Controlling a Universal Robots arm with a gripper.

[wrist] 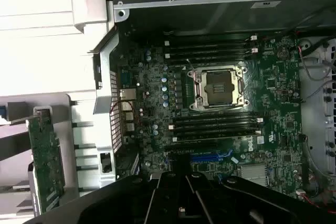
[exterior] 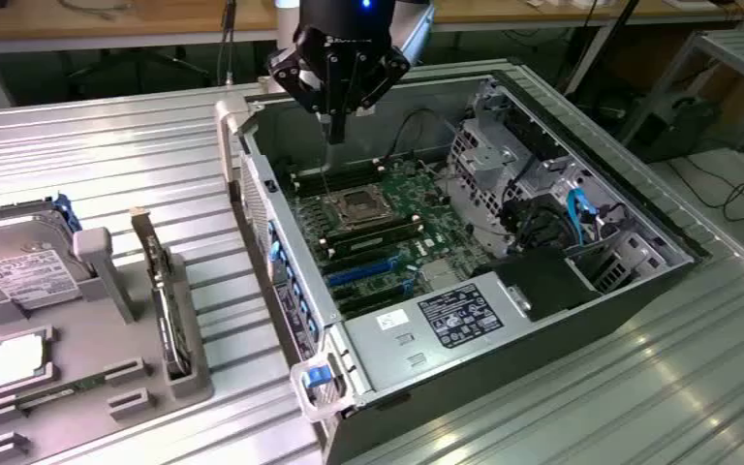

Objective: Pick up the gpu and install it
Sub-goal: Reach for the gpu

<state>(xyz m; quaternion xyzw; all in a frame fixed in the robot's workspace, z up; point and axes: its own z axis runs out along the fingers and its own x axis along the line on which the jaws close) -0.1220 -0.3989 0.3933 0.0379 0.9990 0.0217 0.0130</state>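
Hovering over the motherboard (exterior: 386, 228) inside the open computer case (exterior: 249, 184), my end effector (exterior: 334, 136) is closed together and holds nothing. The gpu (exterior: 159, 291) stands on its edge in the grey holder (exterior: 194, 373) on the counter (exterior: 88, 145), at the exterior view's left, well apart from me. I think an off-centre grasp could tip this thin card.

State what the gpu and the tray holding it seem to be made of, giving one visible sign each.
The gpu: green printed circuit board, tiny soldered parts showing, with a pale metal bracket at its end. The tray: probably plastic, matte grey, no shine.
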